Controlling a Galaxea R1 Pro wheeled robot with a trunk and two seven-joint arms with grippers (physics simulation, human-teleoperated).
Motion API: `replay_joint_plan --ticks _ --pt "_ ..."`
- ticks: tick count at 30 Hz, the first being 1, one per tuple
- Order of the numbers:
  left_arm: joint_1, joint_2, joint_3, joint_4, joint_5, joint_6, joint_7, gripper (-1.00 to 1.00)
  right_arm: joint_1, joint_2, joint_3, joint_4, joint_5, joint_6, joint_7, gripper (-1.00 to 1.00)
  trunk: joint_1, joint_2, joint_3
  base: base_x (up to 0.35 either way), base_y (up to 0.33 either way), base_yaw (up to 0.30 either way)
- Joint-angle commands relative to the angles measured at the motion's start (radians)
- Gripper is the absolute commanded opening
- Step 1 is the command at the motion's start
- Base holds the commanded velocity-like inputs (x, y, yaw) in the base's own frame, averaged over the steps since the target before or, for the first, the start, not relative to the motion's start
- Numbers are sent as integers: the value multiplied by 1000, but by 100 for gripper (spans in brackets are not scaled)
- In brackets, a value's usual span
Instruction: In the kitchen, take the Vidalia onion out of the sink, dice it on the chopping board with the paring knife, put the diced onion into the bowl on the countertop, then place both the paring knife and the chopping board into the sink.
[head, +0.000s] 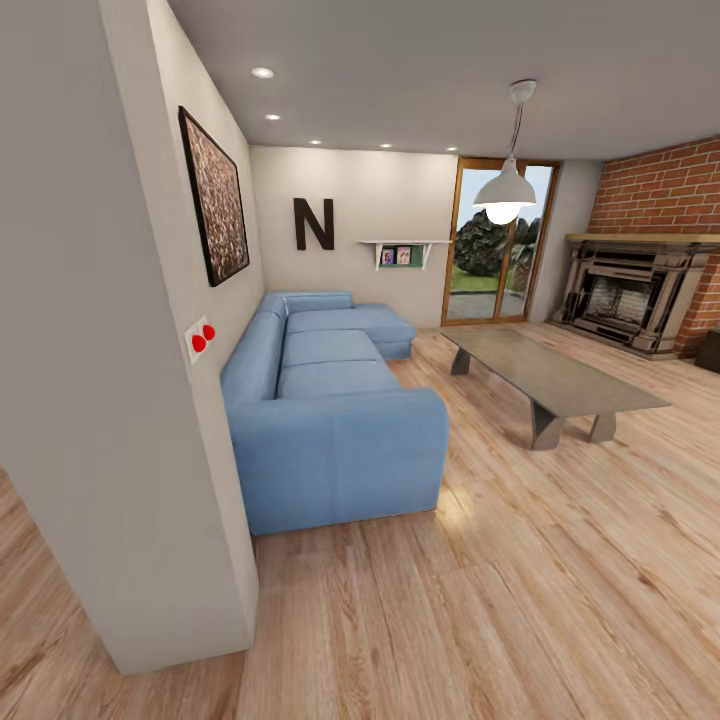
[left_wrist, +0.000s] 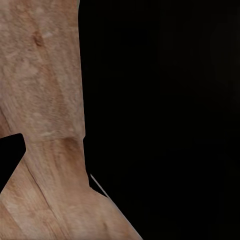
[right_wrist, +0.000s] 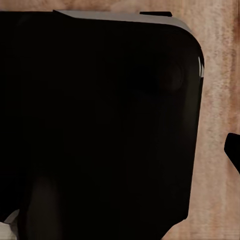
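Living room with wooden plank floor (head: 520, 600), blue sectional sofa (head: 330, 400) along left wall, grey coffee table (head: 550, 375), brick fireplace (head: 640, 290) (far right), pendant lamp (head: 505, 190), jaw states indeterminable, task objects beyond these views

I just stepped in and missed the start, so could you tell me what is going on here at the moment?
Nothing is being handled right now. The head view looks into a living room: a blue sofa along the wall, a low grey coffee table, a brick fireplace and a glass door over a wooden floor. Both wrist views show floor boards beside dark robot parts. The robot seems to be on its way, with the kitchen job not yet begun.
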Motion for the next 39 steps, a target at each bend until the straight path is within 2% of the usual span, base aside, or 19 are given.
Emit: replay_joint_plan --ticks 1,5,6,8,15,39 --pt "0 0 0 0 0 -2 0 100 0 0 -1 -1 0 -7 -1 100 0 0 -1 0 0 0" --pt "0 0 0 0 0 -2 0 100 0 0 0 -1 0 -29 -1 100 0 0 -1 0 0 0" --pt "0 0 0 0 0 -2 0 100 0 0 0 -1 1 -91 -1 100 0 0 -1 0 0 0" --pt "0 0 0 0 0 -2 0 100 0 0 0 -2 1 -139 -1 100 0 0 -1 0 0 0" --pt "0 0 0 0 0 -2 0 100 0 0 -1 -1 1 -242 -1 100 0 0 -1 0 0 0" --pt "0 -8 3 0 7 -2 0 100 0 1 1 -1 2 -259 -1 100 0 0 -1 0 0 0"
